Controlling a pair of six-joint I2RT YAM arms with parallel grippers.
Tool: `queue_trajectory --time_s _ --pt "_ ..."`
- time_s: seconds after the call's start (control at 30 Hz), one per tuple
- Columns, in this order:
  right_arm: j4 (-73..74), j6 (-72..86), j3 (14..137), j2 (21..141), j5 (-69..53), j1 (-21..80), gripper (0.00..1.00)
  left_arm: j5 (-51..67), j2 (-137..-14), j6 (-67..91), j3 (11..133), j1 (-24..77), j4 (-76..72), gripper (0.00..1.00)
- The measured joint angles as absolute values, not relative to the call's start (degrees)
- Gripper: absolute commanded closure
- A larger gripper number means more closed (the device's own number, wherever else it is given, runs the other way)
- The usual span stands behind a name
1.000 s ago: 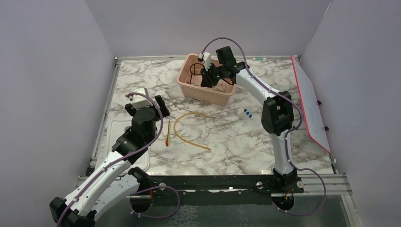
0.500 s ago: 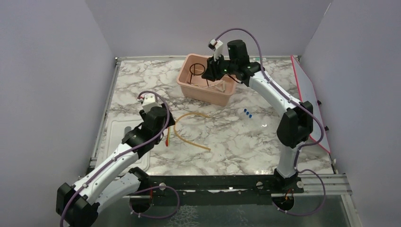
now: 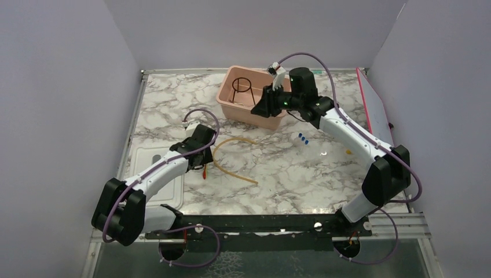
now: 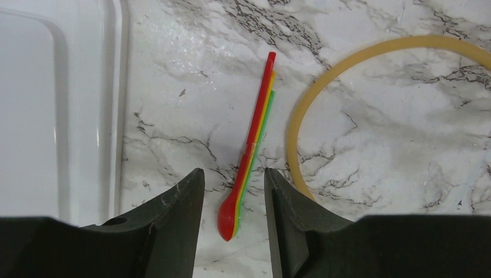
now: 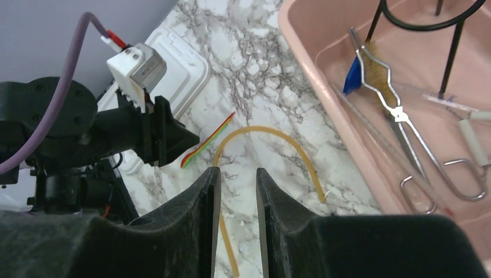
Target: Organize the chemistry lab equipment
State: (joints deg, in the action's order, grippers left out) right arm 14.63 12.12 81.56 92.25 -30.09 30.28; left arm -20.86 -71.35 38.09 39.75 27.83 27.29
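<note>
Rod (image 4: 259,121) — ungrasped; left gripper (image 4: 233,176) straddles it, jaws parted.

curved tan tube (image 4: 292,139), red rod (image 4: 251,139) beside

- Left arm (image 3: 156,174): stretched low, forward and to the right, forearm nearly flat along the table (image 3: 278,174).
- Left gripper (image 4: 233,179): pointing down, close above the table, jaws parted.
- Right arm (image 3: 347,130): elbow out to the right, forearm angled back-left, raised.
- Right gripper (image 5: 237,174): held high, tilted down-left, jaws apart by a narrow gap.
</note>
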Motion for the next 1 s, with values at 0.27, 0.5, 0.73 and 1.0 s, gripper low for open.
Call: queue_trajectory --time_s 0.27,0.5,0.73,1.0 --pt "13.2 15.7 77.2 91.1 -30.7 30.9 0.68 -14.1 -75.3 36.3 41.4 27.7 28.4 0.57" --pt "12.9 16.0 76.1 91.0 -30.7 30.9 0.68 -13.3 -78.1 35.7 41.9 27.7 31.9 0.58" --pt "12.9 15.5 75.9 90.8 -30.8 30.9 0.69 -13.4 -79.6 34.6 44.6 27.7 34.0 0.61" --pt "12.9 15.0 75.8 90.8 -30.7 30.9 0.69 -12.4 -85.8 31.2 47.2 27.7 34.5 0.82"
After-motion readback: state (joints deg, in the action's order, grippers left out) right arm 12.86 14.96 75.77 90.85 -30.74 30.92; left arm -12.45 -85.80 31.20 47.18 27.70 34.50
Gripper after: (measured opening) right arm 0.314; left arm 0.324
